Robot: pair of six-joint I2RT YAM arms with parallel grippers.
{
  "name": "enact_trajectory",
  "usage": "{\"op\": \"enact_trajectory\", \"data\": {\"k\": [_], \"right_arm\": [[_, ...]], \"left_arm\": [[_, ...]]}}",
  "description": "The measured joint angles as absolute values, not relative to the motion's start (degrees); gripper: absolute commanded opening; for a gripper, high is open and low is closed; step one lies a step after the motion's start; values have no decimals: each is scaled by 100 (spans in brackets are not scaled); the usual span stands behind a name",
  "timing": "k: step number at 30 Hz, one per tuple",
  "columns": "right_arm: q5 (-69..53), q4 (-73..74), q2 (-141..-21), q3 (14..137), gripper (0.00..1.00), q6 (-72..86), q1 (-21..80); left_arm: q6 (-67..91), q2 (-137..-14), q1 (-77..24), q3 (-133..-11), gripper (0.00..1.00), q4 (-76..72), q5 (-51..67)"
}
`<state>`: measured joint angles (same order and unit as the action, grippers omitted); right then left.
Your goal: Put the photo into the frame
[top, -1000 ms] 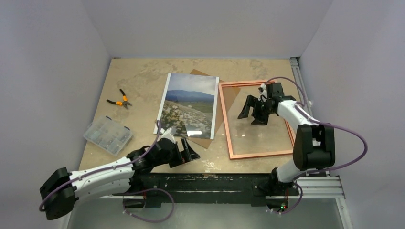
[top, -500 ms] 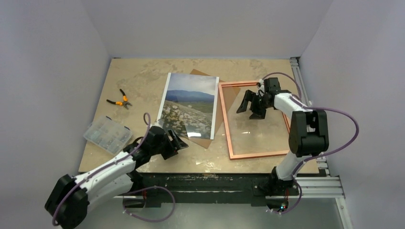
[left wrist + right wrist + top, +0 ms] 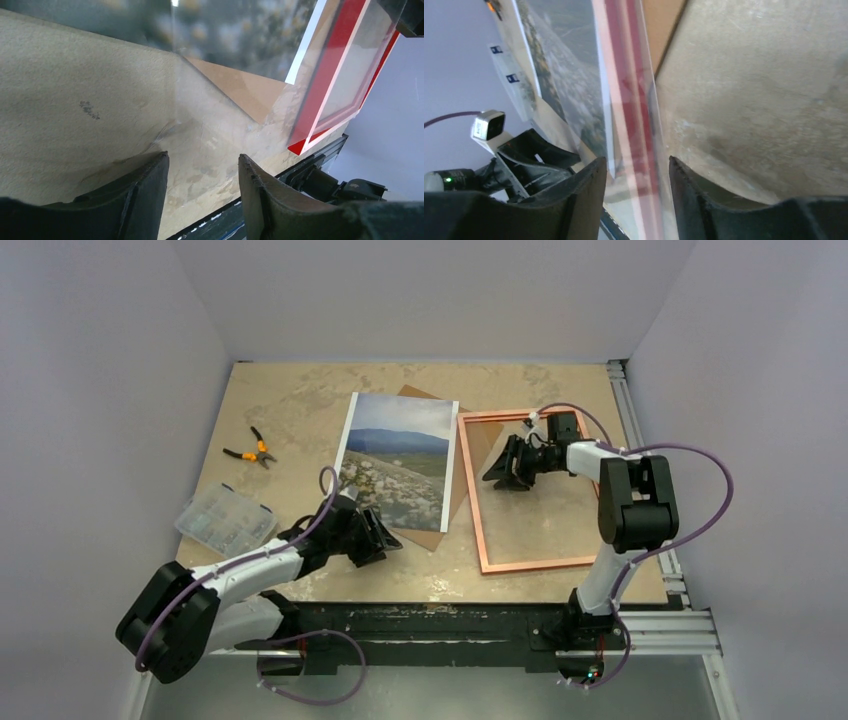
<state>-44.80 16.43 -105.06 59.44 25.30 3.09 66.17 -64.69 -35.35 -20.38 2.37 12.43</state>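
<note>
The photo (image 3: 395, 460) lies face up mid-table on a brown backing board (image 3: 438, 533). The frame (image 3: 478, 525) lies flat to its right, pale side up, the clear pane across its left rail and the photo. My left gripper (image 3: 385, 540) is open, low over the table at the photo's near edge. In the left wrist view my left gripper (image 3: 202, 157) has the pane's edge between its fingers, with the photo (image 3: 225, 30), board (image 3: 245, 90) and frame (image 3: 325, 85) ahead. My right gripper (image 3: 500, 475) is open over the pane near the frame's left rail. In the right wrist view my right gripper (image 3: 636, 160) straddles the frame's red rail (image 3: 631, 100).
Orange-handled pliers (image 3: 252, 451) and a clear plastic parts box (image 3: 226, 522) lie at the left. A metal rail (image 3: 632, 430) runs along the table's right edge. The black base bar (image 3: 440, 620) lies along the near edge.
My left gripper moved a little sideways and down at the photo's near edge. My right gripper moved a little left near the frame's left rail.
</note>
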Motion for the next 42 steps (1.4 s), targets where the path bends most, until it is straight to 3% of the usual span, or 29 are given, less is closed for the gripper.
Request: {"op": "enact_trajectory", "data": {"k": [2,4,12,14,15,18,21,33,42], "right_arm": [[-4639,1546,-10503,5944,21,2582,309],[-4779,1490,-10479,5922,12,2626,309],[-4748,1721,-9509,5096,1,2550,292],[-4724,1831,-9159,4816,5,2541,292],[-4698,1905,-8973,4668,21,2539,292],[-4486,2237,-8554,4401,54,2512,294],[-4163,2445,-8337,4386,72,2462,305],[-3365,2368,-9360,5404,70,2462,290],[-4401,1702,-10012,5146,58,2630,266]], "left_arm": [[6611,-6484,-3507,-2038,50,185,1249],[6573,-6486,-3485,-2038,49,154,1264],[6381,-6410,-3450,-2086,49,482,1212],[6316,-6351,-3448,-2130,50,668,1144],[6274,-6318,-3441,-2152,49,770,1109],[6176,-6254,-3435,-2228,50,1002,1007],[6119,-6233,-3426,-2265,50,1144,932],[6016,-6241,-3417,-2329,50,1310,854],[5933,-6326,-3417,-2379,50,1299,873]]}}
